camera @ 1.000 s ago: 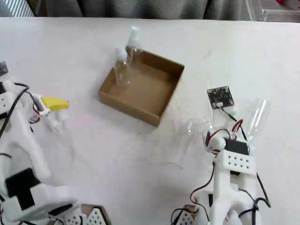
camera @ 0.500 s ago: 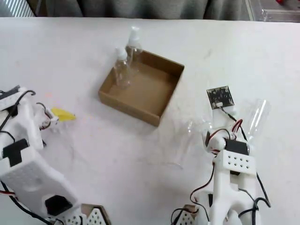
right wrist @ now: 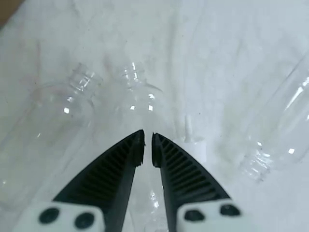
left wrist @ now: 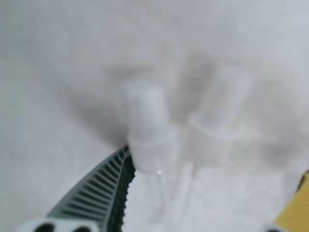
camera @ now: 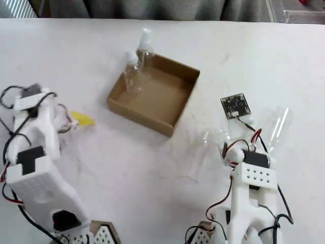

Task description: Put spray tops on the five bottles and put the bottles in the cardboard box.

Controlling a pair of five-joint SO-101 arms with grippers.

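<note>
Two bottles with white spray tops stand upright at the far left corner of the cardboard box (camera: pixel 143 118), which sits open near the middle of the white surface (camera: pixel 76 56). The shorter bottle (camera: pixel 133 73) is inside the box against its wall. The taller bottle (camera: pixel 144 48) is just behind it at the corner, and we cannot tell if its foot is inside the wall or outside. At the left side of the surface we see the left arm (camera: pixel 35 162). Its left gripper (left wrist: pixel 212 169) is released: the grey ribbed finger (left wrist: pixel 101 193) and the yellow finger (left wrist: pixel 300 205) are wide apart. Just beside the tip of the grey finger there is a loose spray top (left wrist: pixel 147 128) with its thin tube, and near it a second loose spray top; we cannot tell if these two touch. The right gripper (right wrist: pixel 148 145) is low over the surface on the right side, clenched to a thin slit, and it grasps nothing. In front of it lie a first open bottle (right wrist: pixel 53 121) and a second open bottle (right wrist: pixel 137 92) side by side, both clear and without tops. A third open bottle (right wrist: pixel 285 125) lies apart from them, on the right of the right arm (camera: pixel 251 188). Another spray top (right wrist: pixel 193 142) rests on the surface just beside one black finger (right wrist: pixel 186 179).
</note>
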